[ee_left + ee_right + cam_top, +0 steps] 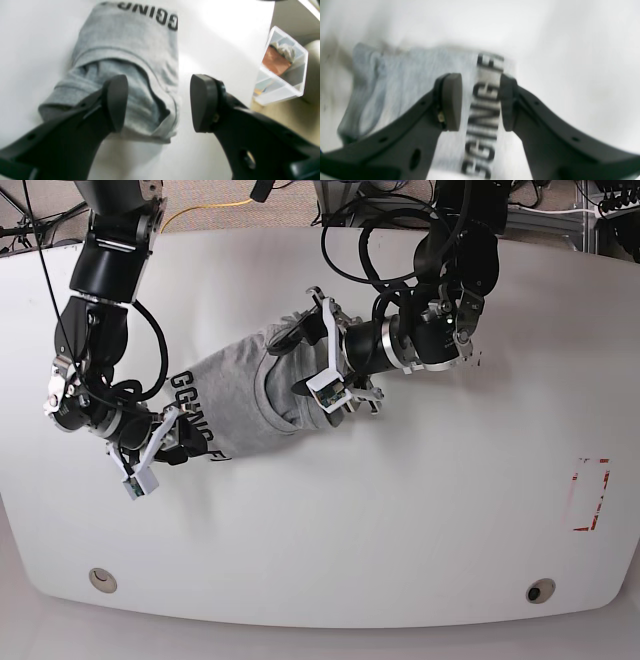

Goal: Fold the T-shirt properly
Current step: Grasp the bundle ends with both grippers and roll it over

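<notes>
Your T-shirt (240, 395) lies bunched on the table (400, 520), long axis left-right. Left end effector (158, 102) gapes empty; right end effector (480, 105) straddles the blurred lettering, grip unclear.

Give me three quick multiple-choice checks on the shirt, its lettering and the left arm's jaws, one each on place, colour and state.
1. Where does the T-shirt lie?
A. On the white table, between the two arms
B. Hanging off the table's front edge
C. Inside the clear box

2. What colour is the lettering on the shirt?
A. Red
B. Black
C. Yellow

3. How do the jaws of the left gripper stand?
A. Clamped flat together
B. Apart, with nothing between them
C. Out of view

Answers: 1 A, the base view shows the grey cloth bunched on the tabletop between the arms. 2 B, the right wrist view shows dark block letters on grey. 3 B, the left wrist view shows a wide gap over shirt and table.
</notes>
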Tool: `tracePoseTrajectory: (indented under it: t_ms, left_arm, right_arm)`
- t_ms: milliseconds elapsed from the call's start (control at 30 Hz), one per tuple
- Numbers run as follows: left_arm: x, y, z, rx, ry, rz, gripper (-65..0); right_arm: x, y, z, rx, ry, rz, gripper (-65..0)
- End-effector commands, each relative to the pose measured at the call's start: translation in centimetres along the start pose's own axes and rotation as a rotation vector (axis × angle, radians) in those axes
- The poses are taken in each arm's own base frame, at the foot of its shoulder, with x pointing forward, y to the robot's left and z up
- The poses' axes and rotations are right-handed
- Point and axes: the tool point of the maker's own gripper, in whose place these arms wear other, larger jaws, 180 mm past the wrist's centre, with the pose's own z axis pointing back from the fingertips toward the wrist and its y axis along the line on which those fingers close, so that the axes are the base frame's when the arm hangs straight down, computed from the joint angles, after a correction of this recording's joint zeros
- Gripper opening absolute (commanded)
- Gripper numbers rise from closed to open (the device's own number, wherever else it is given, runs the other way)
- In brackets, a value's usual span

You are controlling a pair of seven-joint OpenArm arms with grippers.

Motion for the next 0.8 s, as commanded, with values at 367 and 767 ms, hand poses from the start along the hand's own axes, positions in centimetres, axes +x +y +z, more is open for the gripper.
tracePoseTrajectory:
  t_ms: [367, 767]
  left_arm:
    - [-5.0, 0.9, -3.2, 0.013, 0.123, 0.174, -28.1]
    - [-8.3, 8.1, -2.7, 0.109, 0.263, 0.199, -28.1]
  right_arm:
    - [-1.3, -0.9, -6.0, 0.006, 0.036, 0.047, -41.4]
    - [-5.0, -1.3, -2.9, -0.037, 0.078, 0.101, -41.7]
